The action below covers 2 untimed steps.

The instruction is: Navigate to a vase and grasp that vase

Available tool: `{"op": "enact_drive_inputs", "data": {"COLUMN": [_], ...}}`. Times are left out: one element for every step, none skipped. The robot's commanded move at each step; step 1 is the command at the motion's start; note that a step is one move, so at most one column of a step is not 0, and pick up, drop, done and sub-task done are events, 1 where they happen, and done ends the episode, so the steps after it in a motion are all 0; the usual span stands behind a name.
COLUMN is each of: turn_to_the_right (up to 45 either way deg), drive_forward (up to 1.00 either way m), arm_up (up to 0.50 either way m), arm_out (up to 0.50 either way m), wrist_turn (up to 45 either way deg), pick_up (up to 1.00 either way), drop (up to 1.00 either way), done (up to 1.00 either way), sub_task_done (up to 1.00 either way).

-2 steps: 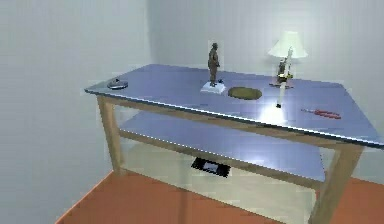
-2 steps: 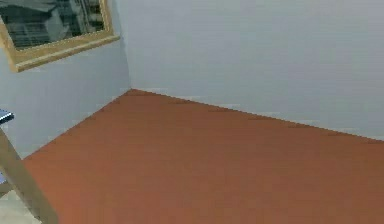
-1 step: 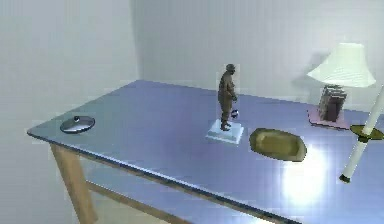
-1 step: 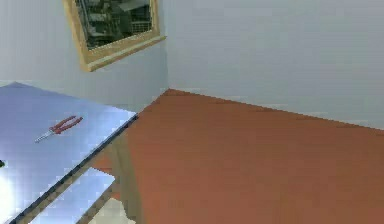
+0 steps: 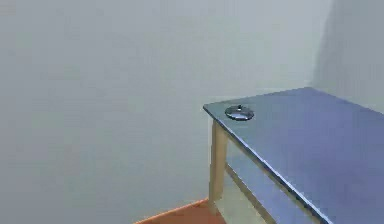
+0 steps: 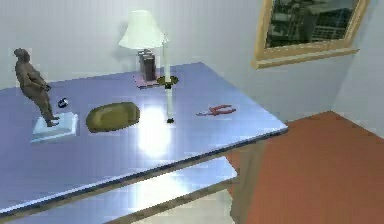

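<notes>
Roughly at the end of the navigate step: the robot stands alongside the blue tabletop (image 6: pixel 255 128), which spans the arm side view from lower left to middle right. Nothing on it reads plainly as a vase. Best candidate, as a guess, is the low olive-brown rounded thing (image 6: pixel 112 117) left of centre. It lies on the tabletop between the statue (image 6: pixel 35 85) at far left and the thin white candle (image 6: pixel 170 95) at centre. The other option is the dark squat body (image 6: pixel 149 68) under the lamp shade (image 6: pixel 143 32) at upper centre, though that is likely the lamp's own base. A red tool (image 6: pixel 218 111) lies right of the candle, a small dark thing (image 6: pixel 63 102) sits just beside the statue, and a framed picture (image 6: pixel 310 30) hangs upper right. The forward view has the tabletop corner at right, with a small dark round thing (image 5: pixel 239 112) near its edge and wall (image 5: pixel 110 90) to the left. State of the hand: cannot tell from these frames. Next move, judged: settle which thing is the vase and drive until it sits square in the reach line. Then lift and extend out over the tabletop, steering clear of candle and statue.
</notes>
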Motion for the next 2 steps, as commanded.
{"op": "enact_drive_inputs", "data": {"turn_to_the_right": [-45.0,-27.0], "drive_forward": [0.00,0.00], "arm_up": [0.00,0.00], "arm_out": [0.00,0.00], "wrist_turn": [0.0,0.0], "pick_up": [0.00,0.00], "drop": [0.00,0.00], "done": [0.00,0.00], "sub_task_done": [0.00,0.00]}}
